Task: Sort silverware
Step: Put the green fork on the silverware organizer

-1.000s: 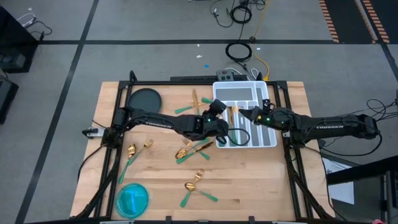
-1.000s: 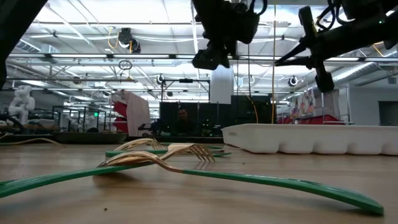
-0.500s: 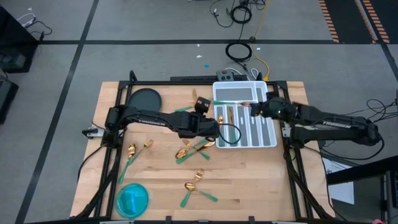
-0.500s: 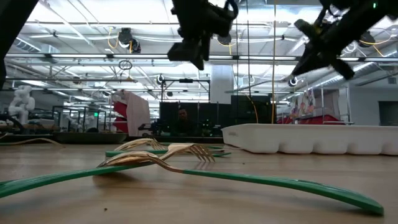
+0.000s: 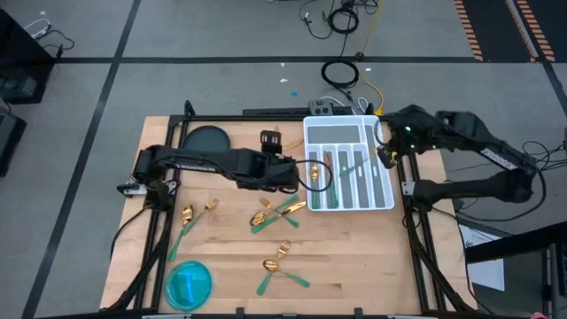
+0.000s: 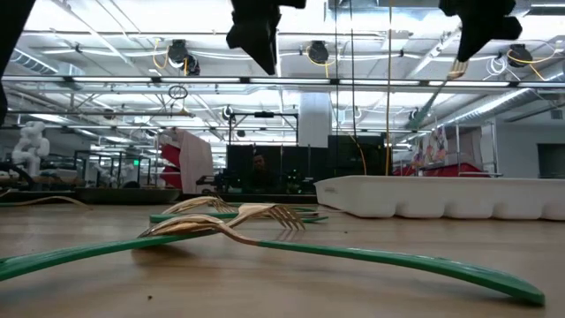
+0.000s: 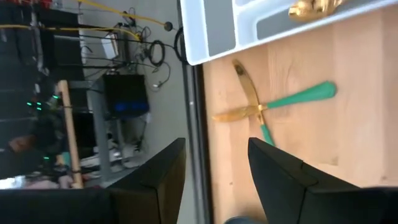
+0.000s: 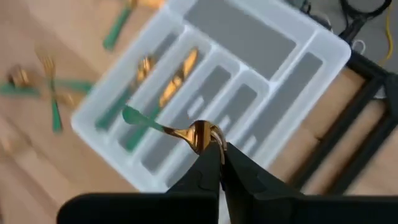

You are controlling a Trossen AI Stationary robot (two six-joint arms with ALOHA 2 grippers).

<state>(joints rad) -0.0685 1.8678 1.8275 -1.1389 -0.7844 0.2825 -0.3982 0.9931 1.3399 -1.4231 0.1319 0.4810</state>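
Observation:
My right gripper (image 8: 219,149) hangs high over the white tray (image 5: 386,200), near its right rim, shut on a fork with a gold head and green handle. My left gripper (image 7: 216,142) is open with nothing between its fingers. It is raised over the table left of the tray, above two crossed pieces (image 7: 258,109) that lie flat on the wood. Several pieces (image 5: 354,168) lie in the tray's long compartments. More silverware lies flat on the table at the middle (image 5: 276,213), left (image 5: 190,217) and near side (image 5: 279,261). My right gripper pinches the piece's gold head (image 8: 202,134) between its two fingertips, the fingers slanting down from above. The green handle (image 8: 140,117) sticks out sideways from the fingers. The piece is lifted clear, well above the tray.
A dark round plate (image 5: 205,140) sits at the far left of the table and a blue round dish (image 5: 189,283) at the near left corner. A black frame (image 5: 416,221) runs along the table's edges. Bare wood lies near the tray's front side.
My right gripper has risen steeply from over the tray's middle and gone toward the table's right edge, rolling as it went and staying shut. My left gripper has drawn back from the tray's left rim toward the table's left, risen and rolled, its fingers still apart.

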